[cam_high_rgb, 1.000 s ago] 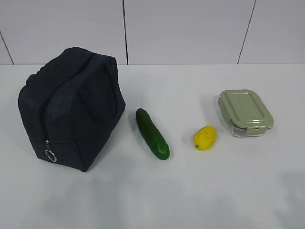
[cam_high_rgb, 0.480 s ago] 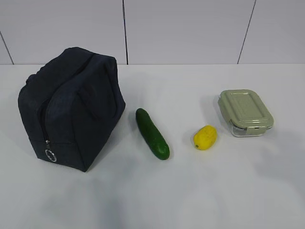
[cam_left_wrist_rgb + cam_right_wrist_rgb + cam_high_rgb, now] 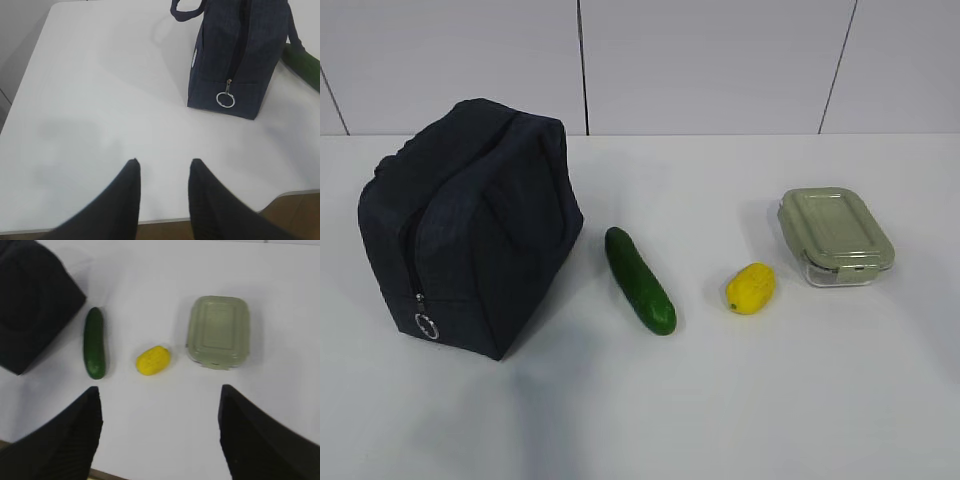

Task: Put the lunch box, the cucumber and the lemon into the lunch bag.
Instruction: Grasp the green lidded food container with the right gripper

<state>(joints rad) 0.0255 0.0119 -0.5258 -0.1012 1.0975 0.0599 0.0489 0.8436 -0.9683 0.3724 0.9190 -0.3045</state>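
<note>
The navy lunch bag [image 3: 470,225] stands at the left of the white table, zipper shut, with a silver ring pull [image 3: 427,326] at its front corner. The cucumber [image 3: 639,279] lies right of it, then the lemon [image 3: 751,288], then the lunch box [image 3: 835,236] with its sage-green lid. No gripper shows in the exterior view. My left gripper [image 3: 164,165] is open and empty, near the front of the bag [image 3: 240,55] and its ring pull [image 3: 225,99]. My right gripper [image 3: 159,390] is wide open and empty, short of the lemon [image 3: 153,360], cucumber [image 3: 94,342] and lunch box [image 3: 218,331].
A white panelled wall [image 3: 720,60] rises behind the table. The table's front edge [image 3: 165,220] lies just under my left gripper, with brown floor below it. One of the bag's loop handles [image 3: 186,12] sticks out to the bag's far side.
Faint shadows on the table's front part have shifted. The bag, cucumber, lemon and lunch box have not moved.
</note>
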